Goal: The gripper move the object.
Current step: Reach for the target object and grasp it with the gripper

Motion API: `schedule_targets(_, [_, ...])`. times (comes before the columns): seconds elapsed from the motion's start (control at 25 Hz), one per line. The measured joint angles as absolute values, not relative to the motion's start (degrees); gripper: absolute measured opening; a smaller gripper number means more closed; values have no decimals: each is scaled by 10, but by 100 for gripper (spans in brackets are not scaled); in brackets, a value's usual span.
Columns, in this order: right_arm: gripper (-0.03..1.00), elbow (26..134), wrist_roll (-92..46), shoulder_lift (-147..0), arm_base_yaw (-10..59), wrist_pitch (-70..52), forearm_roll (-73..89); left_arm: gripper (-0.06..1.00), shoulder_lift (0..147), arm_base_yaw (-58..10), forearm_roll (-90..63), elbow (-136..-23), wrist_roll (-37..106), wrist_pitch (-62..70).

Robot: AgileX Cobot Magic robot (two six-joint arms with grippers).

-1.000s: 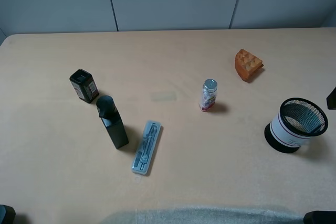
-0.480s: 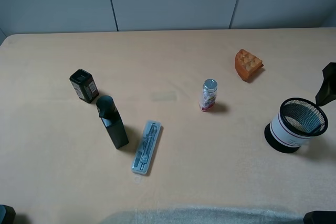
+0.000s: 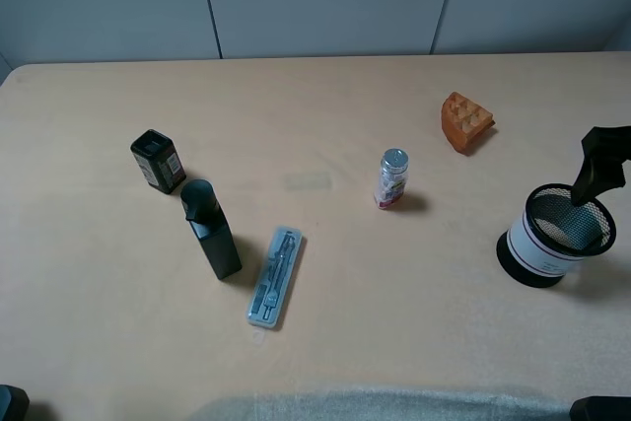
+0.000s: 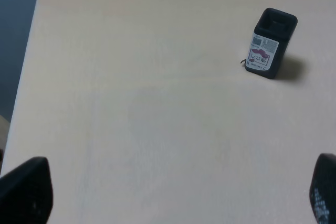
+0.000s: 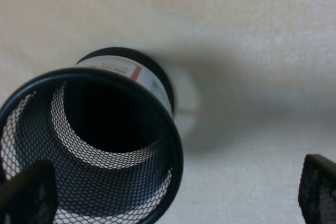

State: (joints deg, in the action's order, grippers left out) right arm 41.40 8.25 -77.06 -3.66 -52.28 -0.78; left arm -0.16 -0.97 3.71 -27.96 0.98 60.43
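Note:
The round black wire-mesh pen cup with a white label band stands upright at the right of the table. My right gripper reaches in from the right edge and hangs over the cup's far rim. In the right wrist view the cup fills the lower left, seen from above into its mouth. The right gripper is open, with one dark fingertip over the cup and the other outside it. My left gripper is open and empty over bare table.
A tall dark rectangular bottle, a small black box, a clear pen case, a small capped bottle and an orange wedge stand on the tan table. The box also shows in the left wrist view.
My right gripper has come in from the right edge, moving left and down until it hangs over the cup's far rim. The cup and the left arm have not moved.

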Motion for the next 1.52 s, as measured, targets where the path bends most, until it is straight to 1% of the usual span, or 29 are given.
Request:
schedule_targets(0.48, [69, 404, 82, -848, -37, -499, -6, 98, -2, -10, 37, -280, 10, 604])
schedule_targets(0.96, [69, 348, 82, -888, -42, -412, 0, 98, -2, -10, 37, -280, 10, 604])
schedule_targets(1.32, [69, 340, 82, -910, -42, -377, 0, 98, -2, -10, 38, -280, 10, 604])
schedule_targets(1.36, [68, 340, 82, -910, -42, -374, 0, 98, -2, -10, 38, -280, 10, 604])
schedule_targets(1.4, [65, 340, 82, -910, -42, -374, 0, 98, -2, -10, 38, -280, 10, 604])
schedule_targets(1.52, [50, 340, 82, -910, -42, -367, 0, 98, -2, -10, 38, -280, 10, 604])
